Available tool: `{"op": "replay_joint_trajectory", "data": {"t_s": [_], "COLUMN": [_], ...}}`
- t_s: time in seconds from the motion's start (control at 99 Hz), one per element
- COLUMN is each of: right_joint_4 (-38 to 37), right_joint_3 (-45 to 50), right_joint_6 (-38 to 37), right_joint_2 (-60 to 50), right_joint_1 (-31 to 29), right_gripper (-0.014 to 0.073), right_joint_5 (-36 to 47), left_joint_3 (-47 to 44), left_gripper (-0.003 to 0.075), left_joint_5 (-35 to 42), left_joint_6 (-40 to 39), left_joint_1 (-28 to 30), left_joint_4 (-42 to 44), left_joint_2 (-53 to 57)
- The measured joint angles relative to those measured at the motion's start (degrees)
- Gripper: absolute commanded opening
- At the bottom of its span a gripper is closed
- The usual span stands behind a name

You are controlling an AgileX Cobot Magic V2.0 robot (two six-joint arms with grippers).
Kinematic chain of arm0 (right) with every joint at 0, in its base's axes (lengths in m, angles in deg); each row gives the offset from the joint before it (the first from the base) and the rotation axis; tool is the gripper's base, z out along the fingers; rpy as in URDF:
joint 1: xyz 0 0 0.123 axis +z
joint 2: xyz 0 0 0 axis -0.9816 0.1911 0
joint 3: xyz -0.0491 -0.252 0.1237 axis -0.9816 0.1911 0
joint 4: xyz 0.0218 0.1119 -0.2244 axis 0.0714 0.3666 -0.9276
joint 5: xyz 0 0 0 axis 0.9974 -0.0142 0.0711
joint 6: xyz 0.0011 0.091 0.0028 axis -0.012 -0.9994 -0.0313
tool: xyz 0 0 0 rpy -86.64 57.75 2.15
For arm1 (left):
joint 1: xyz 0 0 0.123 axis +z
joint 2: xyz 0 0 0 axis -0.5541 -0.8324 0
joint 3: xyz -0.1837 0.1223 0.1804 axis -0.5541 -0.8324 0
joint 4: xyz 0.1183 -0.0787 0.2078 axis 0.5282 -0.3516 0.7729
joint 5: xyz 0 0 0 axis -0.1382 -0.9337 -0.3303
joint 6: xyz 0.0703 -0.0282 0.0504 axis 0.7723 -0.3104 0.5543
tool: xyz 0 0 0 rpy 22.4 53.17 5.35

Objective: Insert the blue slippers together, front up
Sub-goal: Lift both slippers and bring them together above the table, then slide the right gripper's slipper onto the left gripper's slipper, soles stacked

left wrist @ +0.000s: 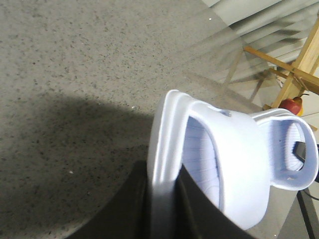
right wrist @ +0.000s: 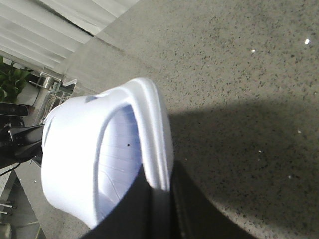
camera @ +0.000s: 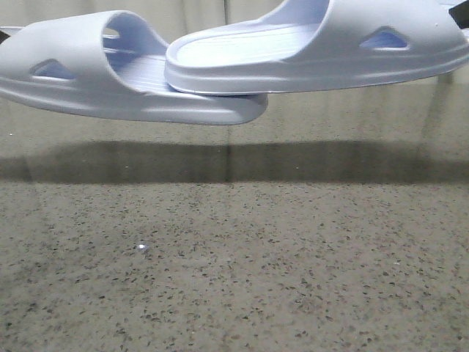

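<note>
Desk: speckled grey stone desk (camera: 234,279) fills the front view; a broad dark shadow band runs across it below the raised slippers.
Left slipper: the left slipper (camera: 110,73) hangs in the air above the desk on the left of the front view, roughly level, its strap arching up with a small triangular side hole.
Right slipper: the right slipper (camera: 322,51) hangs on the right, a little higher; its end lies over the near end of the left one, touching or almost touching, I cannot tell which.
Left gripper: the left gripper (left wrist: 164,209) is closed on the rim of the left slipper's sole, dark fingers (left wrist: 197,209) on each side of the edge; the ribbed footbed and wide strap show beyond them.
Right gripper: the right gripper (right wrist: 159,214) clamps the edge of the right slipper's sole the same way, one dark finger on each side.
Background: a wooden frame (left wrist: 294,69) and a red object (left wrist: 290,105) stand past the desk on the right arm's side; green leaves (right wrist: 12,82) and slatted blinds (right wrist: 55,30) show past the right slipper.
</note>
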Motion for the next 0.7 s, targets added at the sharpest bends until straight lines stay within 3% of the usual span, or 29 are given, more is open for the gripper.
{"op": "replay_joint_trajectory", "data": {"t_s": [0.232,0.697], "right_joint_4": [1.6,15.7], "right_joint_3": [-0.1,-1.4], "right_joint_6": [1.7,10.2], "right_joint_2": [2.6,15.4], "right_joint_1": [3.0,21.6], "right_gripper": [-0.0104,-0.0104], "right_joint_5": [0.5,10.5], "left_joint_3": [-0.1,-0.1], "left_gripper": [0.0015,0.0015], "left_joint_5": [0.1,4.9], "left_joint_6": [0.6,1.1], "left_joint_1": [-2.5,-5.0], "left_joint_4": [-1.5,-3.7], "left_joint_2": [0.0,-0.4]}}
